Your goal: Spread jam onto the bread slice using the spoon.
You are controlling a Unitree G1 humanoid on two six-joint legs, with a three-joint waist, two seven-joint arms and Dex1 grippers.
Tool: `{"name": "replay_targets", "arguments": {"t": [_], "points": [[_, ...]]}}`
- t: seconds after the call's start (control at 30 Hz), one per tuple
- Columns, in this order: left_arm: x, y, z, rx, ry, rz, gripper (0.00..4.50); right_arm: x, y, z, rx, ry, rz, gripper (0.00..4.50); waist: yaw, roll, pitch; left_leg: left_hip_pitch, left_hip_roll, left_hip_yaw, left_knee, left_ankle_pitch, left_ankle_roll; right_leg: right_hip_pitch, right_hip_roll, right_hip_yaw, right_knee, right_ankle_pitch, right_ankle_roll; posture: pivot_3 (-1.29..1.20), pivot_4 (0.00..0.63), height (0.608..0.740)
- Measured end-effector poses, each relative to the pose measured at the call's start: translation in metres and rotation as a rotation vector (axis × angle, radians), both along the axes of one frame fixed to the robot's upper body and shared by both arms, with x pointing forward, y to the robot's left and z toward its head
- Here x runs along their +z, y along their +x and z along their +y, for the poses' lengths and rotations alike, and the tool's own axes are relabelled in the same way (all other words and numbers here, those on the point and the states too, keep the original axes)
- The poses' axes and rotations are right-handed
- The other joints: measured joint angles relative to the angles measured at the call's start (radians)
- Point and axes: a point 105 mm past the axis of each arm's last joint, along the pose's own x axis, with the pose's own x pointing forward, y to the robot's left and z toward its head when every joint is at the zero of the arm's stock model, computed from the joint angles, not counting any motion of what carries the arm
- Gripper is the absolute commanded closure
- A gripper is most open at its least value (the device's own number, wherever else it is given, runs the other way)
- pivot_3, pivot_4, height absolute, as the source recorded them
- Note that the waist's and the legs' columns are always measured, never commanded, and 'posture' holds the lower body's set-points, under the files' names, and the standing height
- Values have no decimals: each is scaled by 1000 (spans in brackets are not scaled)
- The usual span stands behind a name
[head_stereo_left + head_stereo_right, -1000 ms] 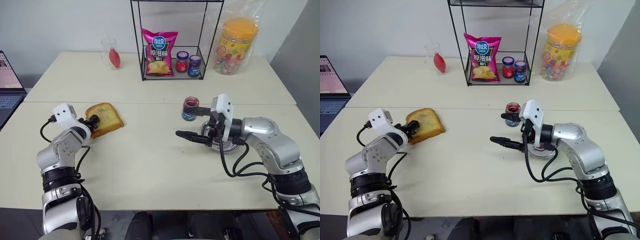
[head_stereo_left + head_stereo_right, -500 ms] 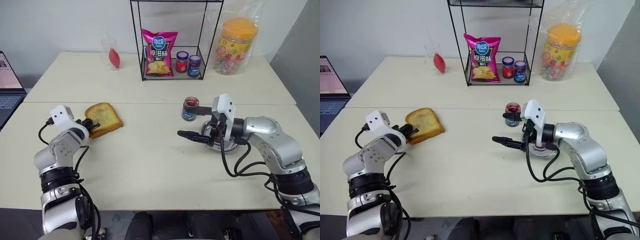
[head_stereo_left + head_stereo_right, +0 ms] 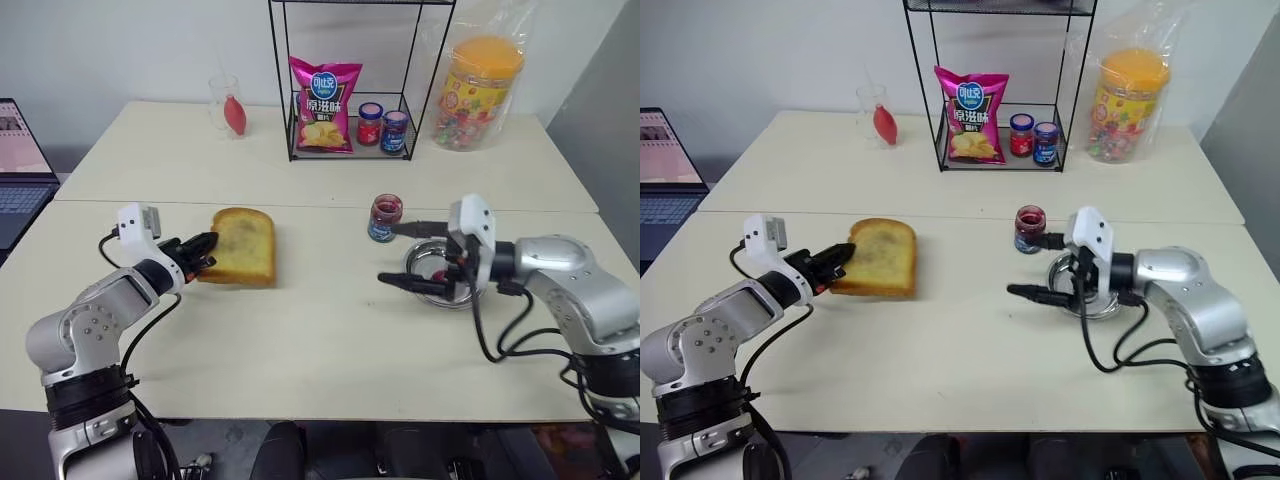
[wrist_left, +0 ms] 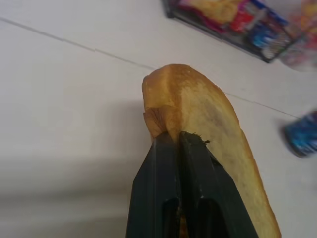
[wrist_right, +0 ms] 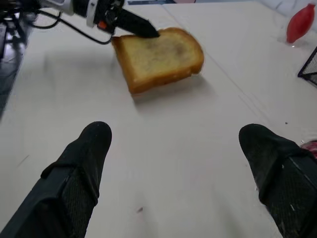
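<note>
The left tool is clamped tight on the edge of the bread slice, so the toast sits right at its tip, running off toward 3 o'clock from the pinch. In the left wrist view the two black fingers are squeezed together on the crust, and the slice looks lifted a bit at the gripped edge, though I can't say for sure it's off the desk.

The right tool is spread wide with nothing in it, pointing across toward the bread from well apart. The jam, in its little blue-labelled jar with no lid on, stands just beside the upper finger, at about 10 o'clock from the tool. Right under the tool is a round shiny metal dish. I can't make out the spoon, too small or hidden.

Counting stuff: one bread slice, one open jam jar, one dish. At 12 o'clock on the far side of the desk, a black wire rack holds one chip bag and two small capped jars. To the right of it stands one big candy tub, and to the left one clear cup with something red in it. One laptop sits at 9 o'clock.
</note>
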Motion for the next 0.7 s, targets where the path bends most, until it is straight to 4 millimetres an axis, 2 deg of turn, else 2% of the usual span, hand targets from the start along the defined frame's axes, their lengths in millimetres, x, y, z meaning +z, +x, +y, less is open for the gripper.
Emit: {"name": "replay_targets", "arguments": {"t": [0.1, 0.27, 0.43, 0.7], "points": [[-8, -6, -27, -92, -33, 22, 4434, -5, -10, -7, 20, -38, 34, 0, 3, 0, 0, 1, 0, 1, 1, 0, 0, 0, 0, 1, 0, 0, 0, 0, 150, 740], [-41, -14, -62, -157, -110, 100, 4434, -15, -18, -16, 7, -85, 70, 0, 2, 0, 0, 1, 1, 3, 1, 0, 0, 0, 1, 4, 0, 0, 0, 0, 150, 740], [-45, -21, -74, -140, -95, 70, 4434, -19, -25, -19, -5, -90, 80, 0, 3, 0, 0, 1, 1, 4, 1, 0, 0, 0, 2, 5, 0, 0, 0, 0, 150, 740], [-59, -29, -66, -41, -84, 86, 4434, -25, -33, -23, -31, -84, 113, 0, 5, 0, 0, 1, 0, 5, 1, 0, 0, 0, 2, 6, 0, -1, 2, 0, 150, 740]]}}
